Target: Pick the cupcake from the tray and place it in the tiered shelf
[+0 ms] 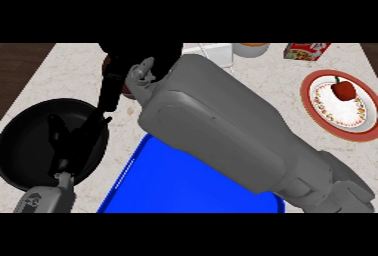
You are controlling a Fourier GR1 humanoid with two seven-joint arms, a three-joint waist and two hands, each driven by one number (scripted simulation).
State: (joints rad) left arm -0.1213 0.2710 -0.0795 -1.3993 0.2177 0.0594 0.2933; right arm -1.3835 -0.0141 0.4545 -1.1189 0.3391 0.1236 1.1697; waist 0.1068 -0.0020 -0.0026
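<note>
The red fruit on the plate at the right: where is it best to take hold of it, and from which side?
The red fruit sits alone in the middle of the plate, so probably grasp its round body from above, fingers on opposite sides. The plate's rim hinders a low approach; the stem looks too thin.

Pale marbled counter (74,75), perhaps dark wood floor (18,65)
</note>
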